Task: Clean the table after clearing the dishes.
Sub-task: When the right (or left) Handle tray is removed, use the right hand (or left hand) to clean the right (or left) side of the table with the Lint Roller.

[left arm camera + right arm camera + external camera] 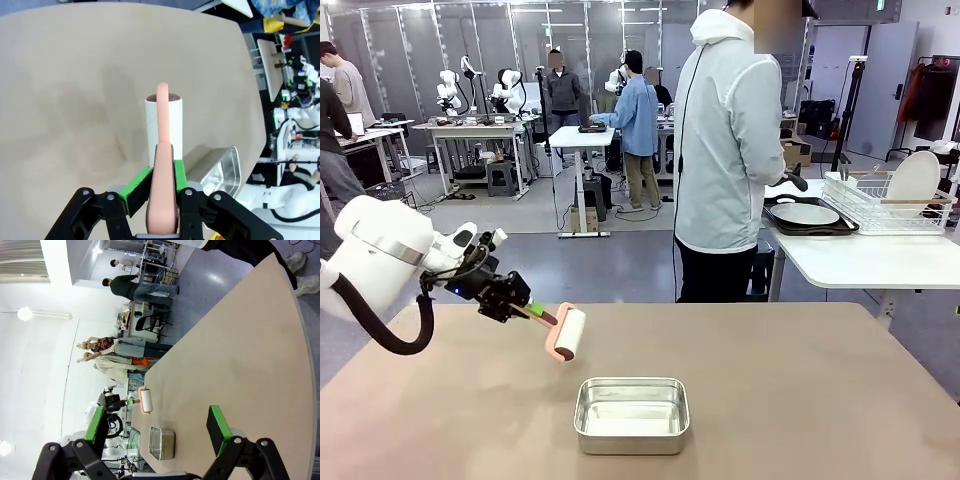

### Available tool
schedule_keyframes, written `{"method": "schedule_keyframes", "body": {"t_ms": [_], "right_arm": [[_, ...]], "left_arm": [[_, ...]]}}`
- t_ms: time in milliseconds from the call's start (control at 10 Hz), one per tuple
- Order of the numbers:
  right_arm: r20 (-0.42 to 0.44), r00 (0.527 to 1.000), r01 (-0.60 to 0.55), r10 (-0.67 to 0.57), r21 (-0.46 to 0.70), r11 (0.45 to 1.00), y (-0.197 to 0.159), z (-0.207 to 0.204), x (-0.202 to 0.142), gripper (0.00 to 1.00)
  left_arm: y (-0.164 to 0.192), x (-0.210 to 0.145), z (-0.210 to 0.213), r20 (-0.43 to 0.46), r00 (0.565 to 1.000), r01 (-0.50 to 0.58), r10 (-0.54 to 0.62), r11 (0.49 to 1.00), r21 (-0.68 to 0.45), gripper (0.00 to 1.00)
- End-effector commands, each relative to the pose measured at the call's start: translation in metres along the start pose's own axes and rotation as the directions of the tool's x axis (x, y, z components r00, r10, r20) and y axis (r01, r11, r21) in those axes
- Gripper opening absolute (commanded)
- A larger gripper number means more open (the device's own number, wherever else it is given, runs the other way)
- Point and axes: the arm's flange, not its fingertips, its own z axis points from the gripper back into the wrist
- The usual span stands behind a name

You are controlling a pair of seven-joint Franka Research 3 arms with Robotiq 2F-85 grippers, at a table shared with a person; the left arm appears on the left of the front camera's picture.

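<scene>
Broad open stretches of the counter (800,380) lie bare to the right and far side, free for passage. A steel pan (631,414) sits near the front centre; the pink-handled roller (566,333) hangs above the surface just left of it.

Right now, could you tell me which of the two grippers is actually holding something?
The left gripper: its green pads are clamped on the pink handle of the lint roller, raised above the table. The right gripper stands open, empty.

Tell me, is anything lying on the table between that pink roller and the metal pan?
No. In the front view, only bare table lies between the roller, held in the left hand, and the pan.
</scene>
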Motion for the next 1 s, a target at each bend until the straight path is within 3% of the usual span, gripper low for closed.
{"method": "schedule_keyframes", "body": {"t_ms": [0, 200, 400, 500, 900], "right_arm": [[-0.012, 1.000, -0.009, 0.009, 0.002, 1.000, 0.003, 0.000, -0.002, 1.00], [-0.012, 1.000, -0.009, 0.009, 0.002, 1.000, 0.003, 0.000, -0.002, 1.00], [-0.012, 1.000, -0.009, 0.009, 0.002, 1.000, 0.003, 0.000, -0.002, 1.00], [-0.012, 1.000, -0.009, 0.009, 0.002, 1.000, 0.003, 0.000, -0.002, 1.00], [-0.012, 1.000, -0.009, 0.009, 0.002, 1.000, 0.003, 0.000, -0.002, 1.00]], "left_arm": [[0.028, -0.006, -0.005, 0.015, 0.994, -0.111, 0.112, 0.992, -0.060, 0.23], [0.050, -0.011, -0.008, 0.011, 0.980, -0.199, 0.200, 0.977, -0.071, 0.23], [0.069, -0.007, -0.014, -0.009, 0.974, -0.225, 0.225, 0.973, -0.052, 0.23], [0.083, -0.006, -0.019, -0.008, 0.978, -0.209, 0.209, 0.978, 0.019, 0.23], [0.123, -0.003, -0.002, 0.008, 0.972, -0.236, 0.236, 0.969, 0.076, 0.23]]}}
